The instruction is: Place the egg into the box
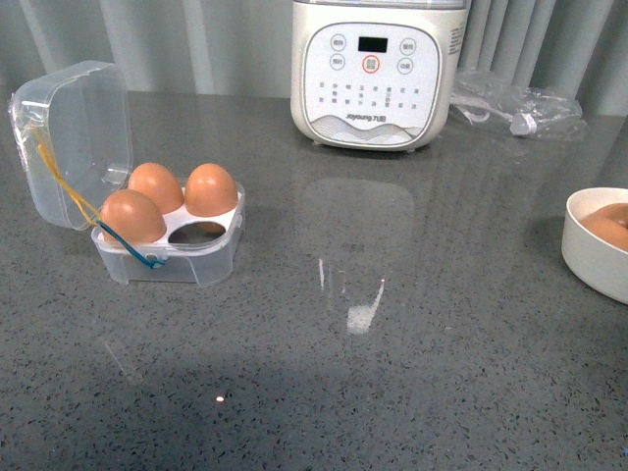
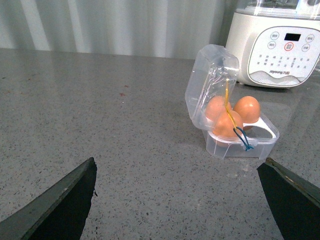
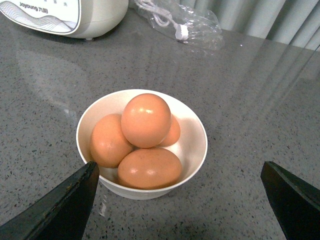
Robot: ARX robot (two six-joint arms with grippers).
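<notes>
Seven eggs [image 1: 211, 189]: three in one box [image 1: 167, 263], four in one bowl [image 3: 194, 142], one cooker [image 1: 373, 69].

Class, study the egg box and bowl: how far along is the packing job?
Done: three eggs sit in the open box. In hand: nothing; the right tool is open facing the bowl, its top egg ungripped. Left: one tray hole is empty, so an egg must still go in.

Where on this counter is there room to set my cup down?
The widest bare patch is the grey counter between the box on the left and the bowl on the right, in front of the cooker. The back right is crowded: a plastic bag lies beside the cooker.
</notes>
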